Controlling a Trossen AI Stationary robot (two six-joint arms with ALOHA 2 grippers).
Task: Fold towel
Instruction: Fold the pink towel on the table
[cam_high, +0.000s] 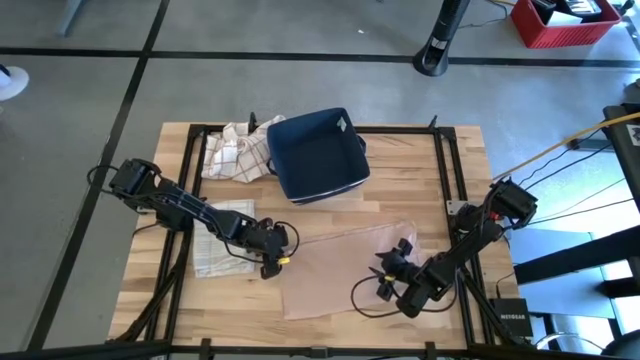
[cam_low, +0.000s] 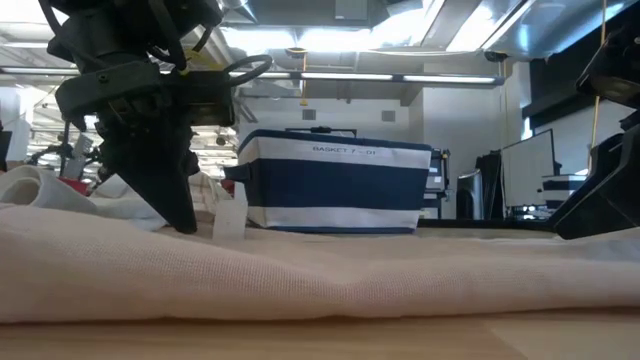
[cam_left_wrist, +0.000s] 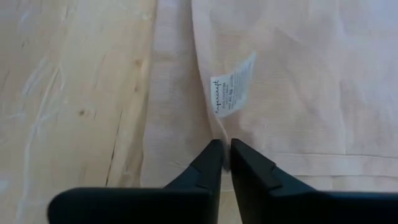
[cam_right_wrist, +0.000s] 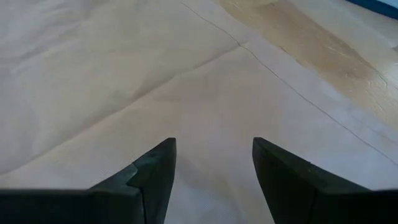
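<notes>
The pale butcher-block table, striped with wood grain, is seen in full from above. A thin, beige, finely woven towel is spread flat at six o'clock of the table's centre, creased into soft diagonal folds. At twelve o'clock sits a boxy navy fabric basket; its white band and printed lettering are shown only by the low view. A crumpled checked cloth is bunched at the basket's nine o'clock, and a folded pale cloth lies under the left arm. The left gripper is pressed nearly together, pinching the towel's hemmed edge just beside a small white care label, legible only from its wrist. The right gripper is held half open over the towel's smooth surface.
</notes>
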